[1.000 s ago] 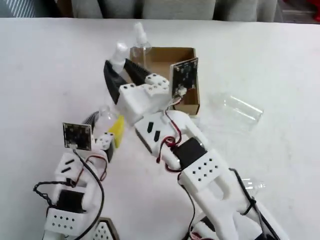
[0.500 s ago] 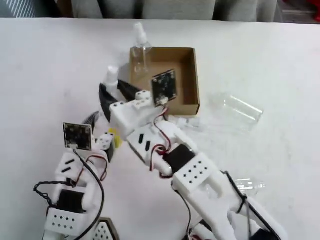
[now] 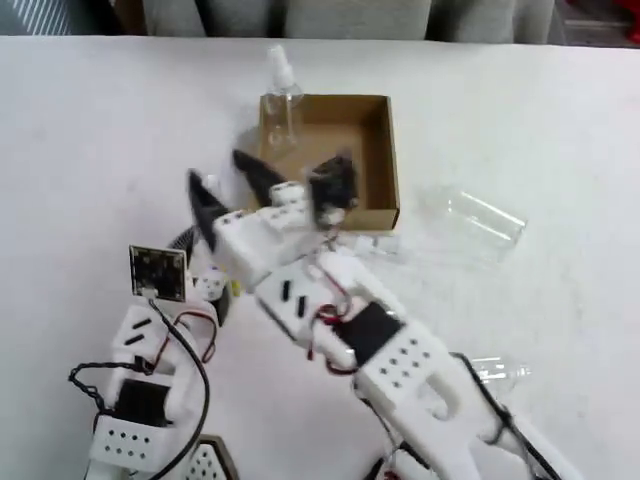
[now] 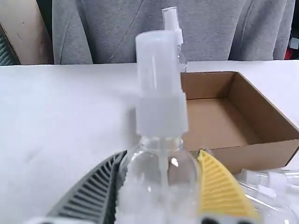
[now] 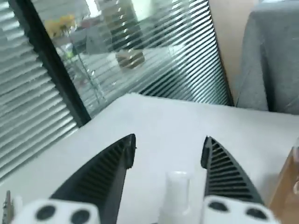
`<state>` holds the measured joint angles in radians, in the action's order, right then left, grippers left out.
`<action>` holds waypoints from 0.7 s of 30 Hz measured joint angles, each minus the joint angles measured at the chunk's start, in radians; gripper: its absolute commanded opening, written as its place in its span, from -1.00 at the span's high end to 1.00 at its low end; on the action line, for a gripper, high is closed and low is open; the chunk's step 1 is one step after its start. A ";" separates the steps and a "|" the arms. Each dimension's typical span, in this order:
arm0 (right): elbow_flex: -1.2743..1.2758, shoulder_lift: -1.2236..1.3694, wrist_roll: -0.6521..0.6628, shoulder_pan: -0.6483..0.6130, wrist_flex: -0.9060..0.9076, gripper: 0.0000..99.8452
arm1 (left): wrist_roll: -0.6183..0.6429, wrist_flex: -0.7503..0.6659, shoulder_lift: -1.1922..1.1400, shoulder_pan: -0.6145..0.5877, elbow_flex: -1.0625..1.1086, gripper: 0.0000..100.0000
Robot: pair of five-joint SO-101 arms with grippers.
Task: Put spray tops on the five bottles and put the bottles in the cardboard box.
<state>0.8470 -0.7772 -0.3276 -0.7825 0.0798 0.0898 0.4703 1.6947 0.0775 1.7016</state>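
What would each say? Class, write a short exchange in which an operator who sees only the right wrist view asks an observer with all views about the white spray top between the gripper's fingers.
Operator: What sits under this spray top?
Observer: A clear bottle, clamped in the left gripper.
Operator: Where does it go afterwards?
Observer: The cardboard box lies on the table beyond that bottle, open side up.
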 measured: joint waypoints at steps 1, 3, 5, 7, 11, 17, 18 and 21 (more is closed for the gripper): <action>0.000 -0.034 0.003 0.018 0.025 0.64 | 0.000 0.000 0.000 0.000 0.000 0.95; 0.000 -0.098 0.003 0.046 0.084 0.79 | 0.000 0.000 0.000 0.000 0.000 0.95; 0.000 -0.153 0.003 0.061 0.155 0.98 | 0.000 0.000 0.000 0.000 0.000 0.95; 0.000 -0.196 0.003 0.081 0.229 0.92 | 0.000 0.000 0.000 0.000 0.000 0.95; 0.040 -0.281 0.003 0.138 0.345 0.98 | 0.000 0.000 0.000 0.000 0.000 0.95; 0.230 -0.420 0.003 0.173 0.361 0.97 | 0.000 0.000 0.000 0.000 0.000 0.95; 0.265 -0.439 0.003 0.170 0.361 0.97 | 0.000 0.000 0.000 0.000 0.000 0.95; 0.367 -0.493 0.003 0.167 0.361 0.97 | 0.003 -0.048 0.000 0.000 0.000 0.96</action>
<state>1.2137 -1.2697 -0.3245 -0.6153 0.4404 0.0928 0.4227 1.6947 0.0775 1.7016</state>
